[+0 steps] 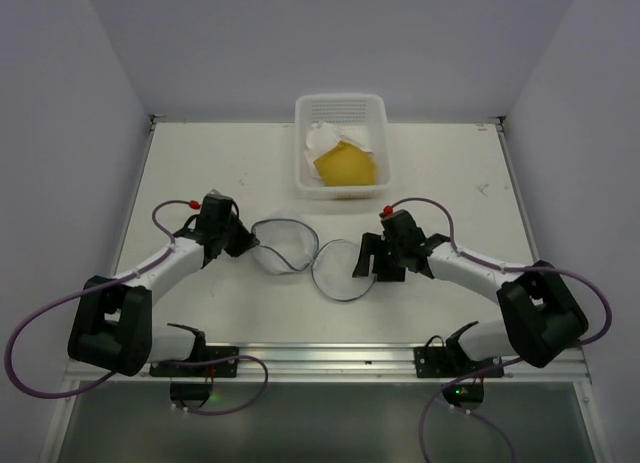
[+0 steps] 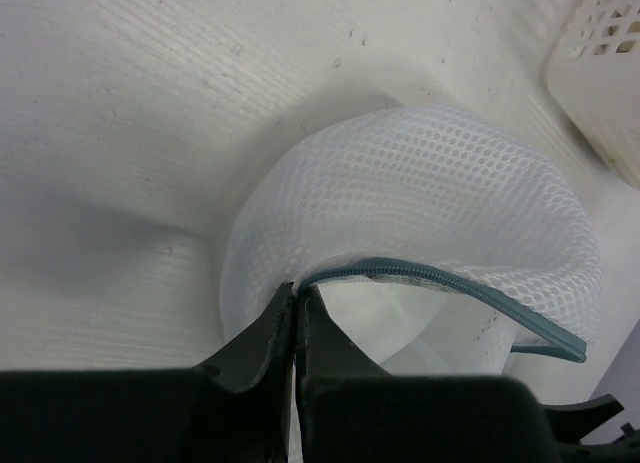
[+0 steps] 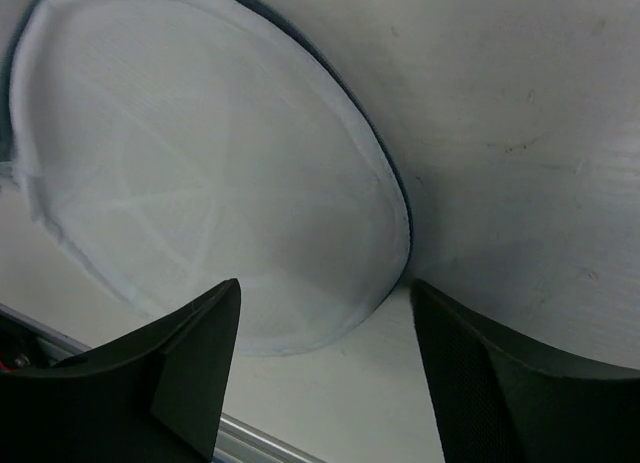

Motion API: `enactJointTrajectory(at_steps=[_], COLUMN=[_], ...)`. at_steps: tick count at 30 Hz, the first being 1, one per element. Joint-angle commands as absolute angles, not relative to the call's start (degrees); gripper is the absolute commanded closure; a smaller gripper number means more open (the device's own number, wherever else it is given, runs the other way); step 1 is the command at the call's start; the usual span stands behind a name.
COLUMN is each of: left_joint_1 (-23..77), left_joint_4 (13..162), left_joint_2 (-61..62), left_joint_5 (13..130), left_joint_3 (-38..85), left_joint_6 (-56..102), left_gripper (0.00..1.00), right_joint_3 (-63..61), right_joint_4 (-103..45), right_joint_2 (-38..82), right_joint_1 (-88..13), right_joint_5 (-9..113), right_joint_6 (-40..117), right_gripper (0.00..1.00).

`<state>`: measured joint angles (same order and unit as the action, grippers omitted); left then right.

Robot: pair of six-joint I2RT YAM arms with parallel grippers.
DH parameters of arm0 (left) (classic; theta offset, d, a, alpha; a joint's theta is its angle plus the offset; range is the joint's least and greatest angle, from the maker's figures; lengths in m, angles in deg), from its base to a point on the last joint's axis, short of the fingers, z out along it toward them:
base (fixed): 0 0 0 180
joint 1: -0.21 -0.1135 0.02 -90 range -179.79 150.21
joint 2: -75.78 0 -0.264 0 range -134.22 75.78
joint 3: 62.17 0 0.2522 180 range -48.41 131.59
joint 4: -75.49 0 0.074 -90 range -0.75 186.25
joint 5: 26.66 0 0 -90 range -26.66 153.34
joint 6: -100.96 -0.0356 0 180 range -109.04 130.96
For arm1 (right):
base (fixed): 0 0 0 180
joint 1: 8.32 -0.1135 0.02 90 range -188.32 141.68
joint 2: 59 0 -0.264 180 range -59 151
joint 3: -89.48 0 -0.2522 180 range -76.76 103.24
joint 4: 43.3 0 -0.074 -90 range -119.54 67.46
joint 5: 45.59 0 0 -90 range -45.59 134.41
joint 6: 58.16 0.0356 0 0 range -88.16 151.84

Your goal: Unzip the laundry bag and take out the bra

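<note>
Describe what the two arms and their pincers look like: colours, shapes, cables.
Both the left arm and the right arm have white links between bulky black joint housings. A purple cable loops along each, ending in a small red cap near the wrist. The left pincer and right pincer are matte black, each with two wedge-shaped fingers.

A robot lab booth: plain pale walls (image 1: 60,133) box in a white worktable (image 1: 200,163)

The laundry bag (image 1: 283,245) lies mid-table (image 1: 200,163) between the left gripper (image 1: 250,245) and right gripper (image 1: 360,267); the basket (image 1: 340,101) sits behind it at the far edge.
</note>
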<state>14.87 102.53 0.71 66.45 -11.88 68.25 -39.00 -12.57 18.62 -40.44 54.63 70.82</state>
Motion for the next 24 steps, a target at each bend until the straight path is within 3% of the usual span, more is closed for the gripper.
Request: enactJointTrajectory(at_steps=[1, 7, 12, 14, 24], left_joint_1=[14.54, 14.54, 14.54, 14.63, 19.8], left_joint_4=[101.21, 101.12, 100.86, 100.5, 98.75], left_joint_2=[1.42, 1.43, 0.72, 0.46, -3.32], left_joint_5=[66.68, 67.47, 67.64, 67.73, 67.38], left_joint_3=[-12.81, -14.4, -15.28, -15.45, -13.26], left_joint_6=[69.14, 67.3, 64.31, 63.17, 63.16], left_gripper=[1.0, 1.0, 1.0, 1.0, 1.0], right_joint_3=[-40.29, -40.9, -39.94, -37.84, -17.45], right_joint_4=[-16.36, -16.27, -13.39, -9.53, 10.78], right_joint_2=[21.59, 23.53, 19.86, 17.13, 11.84], right_joint_1=[-41.19, -41.28, -41.28, -41.19, -41.37], right_joint_5=[54.08, 50.39, 48.91, 47.5, 42.39], right_joint_6=[75.07, 76.57, 75.35, 74.03, 64.54], right_gripper=[0.29, 0.43, 0.91, 0.99, 1.0])
